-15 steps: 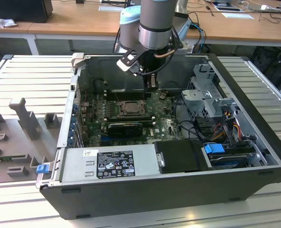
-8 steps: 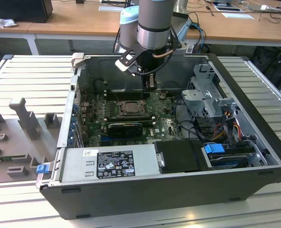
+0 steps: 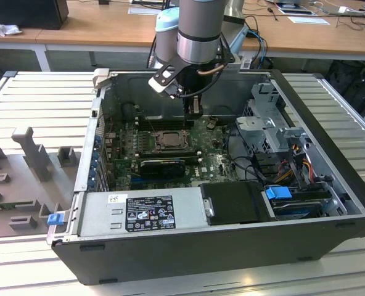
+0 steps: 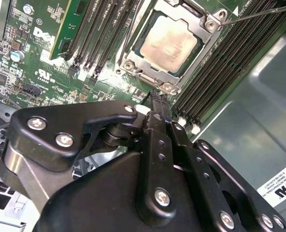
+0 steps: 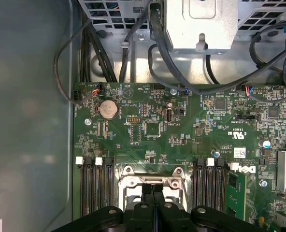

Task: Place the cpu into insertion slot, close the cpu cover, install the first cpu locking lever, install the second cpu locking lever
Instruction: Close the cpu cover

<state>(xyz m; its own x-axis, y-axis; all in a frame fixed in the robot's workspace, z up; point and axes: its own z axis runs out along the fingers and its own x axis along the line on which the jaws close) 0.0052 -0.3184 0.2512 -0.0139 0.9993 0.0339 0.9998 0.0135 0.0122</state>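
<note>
The cpu point(image 4: 168, 41) lies in the insertion slot point(image 4: 127, 64) with the cpu cover point(image 4: 197, 58) down around it, one thin locking lever point(image 4: 259, 13) apparently unlatched, and the gripper point(image 4: 155, 96) hangs beside it, jaws shut on nothing.

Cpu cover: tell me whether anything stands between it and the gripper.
Nothing visible does. In the second wrist view the gripper, fingers shut, points at the edge of the cpu cover, which frames the cpu.
</note>
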